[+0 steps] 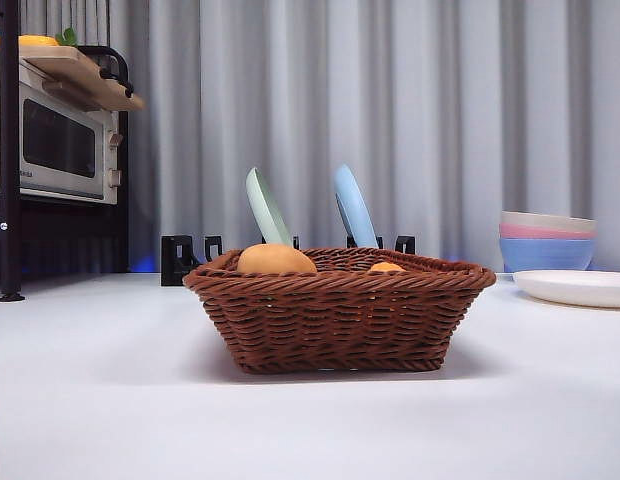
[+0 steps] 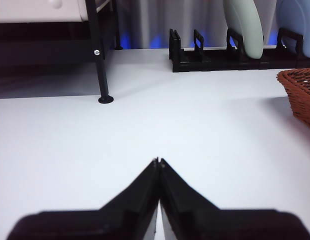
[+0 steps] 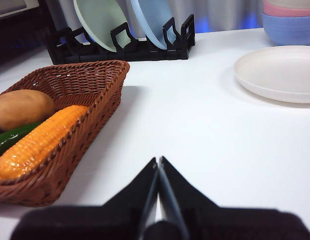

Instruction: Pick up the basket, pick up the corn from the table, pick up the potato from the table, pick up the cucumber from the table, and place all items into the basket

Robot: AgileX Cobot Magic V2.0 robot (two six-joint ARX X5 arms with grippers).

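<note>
The basket (image 1: 340, 320) sits square in the middle of the worktop (image 1: 110, 400), and the load looks complete. From the right wrist view, the corn (image 3: 40, 142) lies along the near wall, the potato (image 3: 22, 107) is tucked at the far end, and a dark green sliver between them is the cucumber (image 3: 10, 137). From the front, only the potato's tan dome and a small orange tip peek over the rim.

Both arms are clear of the action. The left end effector (image 2: 159, 161) is clenched with nothing in it, low over bare worktop with the basket's corner just visible off to one side. The right end effector (image 3: 158, 160) is clenched empty too, just beside the basket and short of the white plate (image 3: 277, 72).

By my reading, all three items are in, so the job now is to keep clear: pull back without nudging the wicker wall or the dish rack (image 3: 125, 47) behind.
</note>
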